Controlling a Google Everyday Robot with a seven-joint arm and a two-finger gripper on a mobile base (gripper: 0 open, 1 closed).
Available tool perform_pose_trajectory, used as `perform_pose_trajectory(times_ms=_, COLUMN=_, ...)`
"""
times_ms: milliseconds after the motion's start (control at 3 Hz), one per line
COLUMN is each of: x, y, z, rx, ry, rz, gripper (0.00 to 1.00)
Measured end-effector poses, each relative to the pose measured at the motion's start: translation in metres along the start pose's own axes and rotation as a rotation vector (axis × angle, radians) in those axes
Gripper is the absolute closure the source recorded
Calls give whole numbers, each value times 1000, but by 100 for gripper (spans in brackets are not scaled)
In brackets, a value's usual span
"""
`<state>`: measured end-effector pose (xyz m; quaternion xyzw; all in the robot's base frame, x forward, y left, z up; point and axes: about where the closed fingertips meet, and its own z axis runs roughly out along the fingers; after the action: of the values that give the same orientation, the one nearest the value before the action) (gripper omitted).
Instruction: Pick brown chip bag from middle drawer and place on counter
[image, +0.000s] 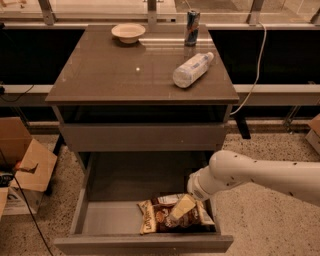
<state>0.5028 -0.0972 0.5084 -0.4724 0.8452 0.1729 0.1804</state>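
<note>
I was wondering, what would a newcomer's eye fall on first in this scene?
The white robot arm stretching in from the right stands out most, its gripper down in the open middle drawer, right over the brown chip bag at the drawer's front. Next comes the counter, where a clear plastic bottle lies on its side near the right edge, with a small bowl and a dark can at the back.
</note>
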Motion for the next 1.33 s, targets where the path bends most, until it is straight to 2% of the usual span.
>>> perform_pose_trajectory(times_ms=333, x=10, y=-10, z=42, rx=-30, ry=9, rz=52, gripper=0)
perform_pose_trajectory(times_ms=667, x=21, y=-21, z=71, rx=-57, ry=23, rz=99, gripper=0)
perform_pose_trajectory(times_ms=1000, x=47, y=-35, z=108, rx=-106, ry=57, rz=185, gripper=2)
perform_pose_trajectory(times_ms=1333, x=64, y=-39, z=127, rx=-138, ry=78, rz=236, gripper=25)
